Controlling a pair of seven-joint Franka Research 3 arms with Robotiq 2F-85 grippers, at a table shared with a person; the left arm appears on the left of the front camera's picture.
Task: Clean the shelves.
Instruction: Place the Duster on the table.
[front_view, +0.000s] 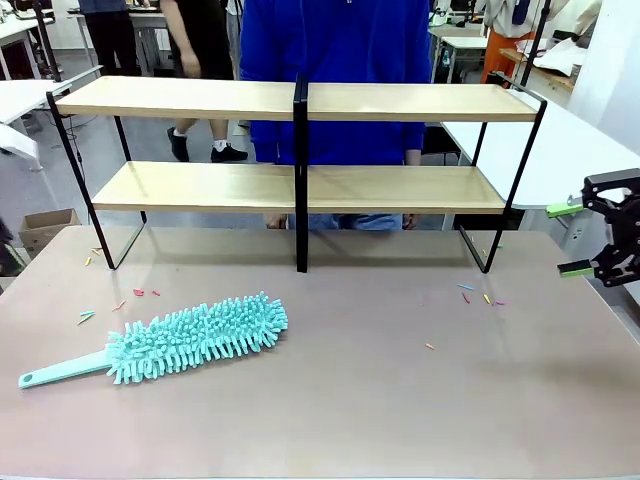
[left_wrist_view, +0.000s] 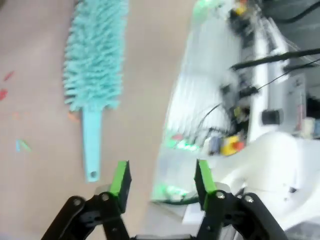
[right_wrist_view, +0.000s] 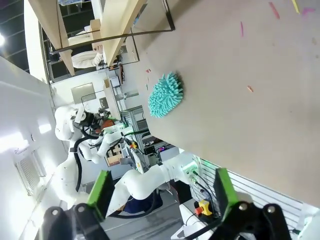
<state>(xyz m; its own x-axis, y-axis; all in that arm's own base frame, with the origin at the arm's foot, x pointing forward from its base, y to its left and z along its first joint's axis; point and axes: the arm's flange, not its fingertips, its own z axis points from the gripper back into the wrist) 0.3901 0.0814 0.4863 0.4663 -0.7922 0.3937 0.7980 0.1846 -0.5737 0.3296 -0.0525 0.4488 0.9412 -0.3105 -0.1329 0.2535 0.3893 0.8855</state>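
The shelves (front_view: 300, 185) stand at the far side of the counter (front_view: 400, 400), two pale wood boards in a thin black frame with a middle post. Both boards look bare, and small coloured scraps (front_view: 480, 295) lie on the counter below them.

The duster (front_view: 190, 338) lies flat on the counter. In the left wrist view its handle (left_wrist_view: 91, 145) runs straight out ahead of the left gripper (left_wrist_view: 162, 181), with the handle's end just beyond the left-hand green pad and the fluffy head (left_wrist_view: 95, 55) farther off. The left gripper is spread, with nothing between its pads, and hangs over the counter's near edge.

The right gripper (front_view: 572, 240) is off at the counter's right edge, also spread and empty, well apart from the duster, which lies far ahead of it in its own view (right_wrist_view: 166, 95).

The duster looks light. Its head is soft and would squash and slip in a grip, so it is a poor place to hold. The handle is thin, stiff plastic lying flat on the counter, probably a bit slick. The best hold is likely across its width, near the middle, for a steady sweep along the boards.
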